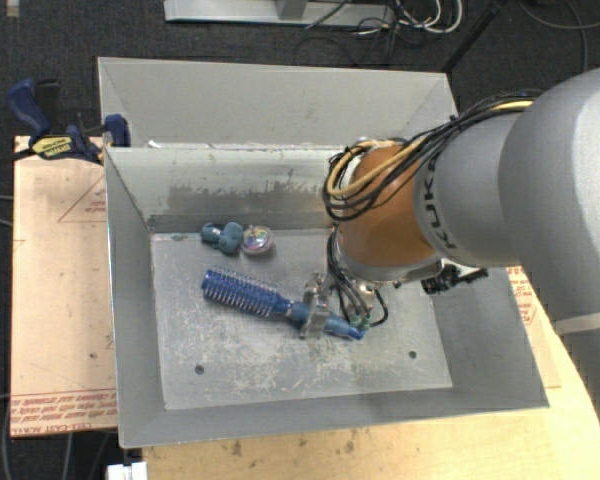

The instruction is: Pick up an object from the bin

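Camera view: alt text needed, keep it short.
The gripper sits low at the handle end of a blue hairbrush lying across the middle of the grey metal bin, the arm reaching in from the right. By the back wall lie a small teal piece and a round shiny one.

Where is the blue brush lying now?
In the camera view the brush lies central in the bin, handle end at the pincer to the right, below the teal lump and shiny ball.
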You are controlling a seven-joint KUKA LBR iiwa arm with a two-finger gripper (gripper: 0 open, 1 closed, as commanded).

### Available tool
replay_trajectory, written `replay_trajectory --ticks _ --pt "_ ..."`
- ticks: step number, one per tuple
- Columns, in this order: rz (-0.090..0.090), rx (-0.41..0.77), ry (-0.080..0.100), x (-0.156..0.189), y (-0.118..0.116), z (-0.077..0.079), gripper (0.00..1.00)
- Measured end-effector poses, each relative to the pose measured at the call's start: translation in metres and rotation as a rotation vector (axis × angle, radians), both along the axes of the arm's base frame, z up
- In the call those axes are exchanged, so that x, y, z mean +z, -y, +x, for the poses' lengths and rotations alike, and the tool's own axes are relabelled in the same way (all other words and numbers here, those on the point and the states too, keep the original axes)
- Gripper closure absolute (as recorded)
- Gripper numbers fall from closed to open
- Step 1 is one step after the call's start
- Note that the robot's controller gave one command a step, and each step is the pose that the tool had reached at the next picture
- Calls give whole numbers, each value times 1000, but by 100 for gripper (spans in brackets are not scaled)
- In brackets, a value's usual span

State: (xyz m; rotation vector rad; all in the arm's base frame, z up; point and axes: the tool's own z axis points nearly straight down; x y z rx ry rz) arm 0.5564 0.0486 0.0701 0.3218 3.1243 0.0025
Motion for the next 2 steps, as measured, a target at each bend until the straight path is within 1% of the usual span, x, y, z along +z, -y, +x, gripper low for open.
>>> replay_trajectory --ticks 1,2 --pt "-1 33 10 128 21 44 100" --pt "-3 301 4 190 47 28 100"
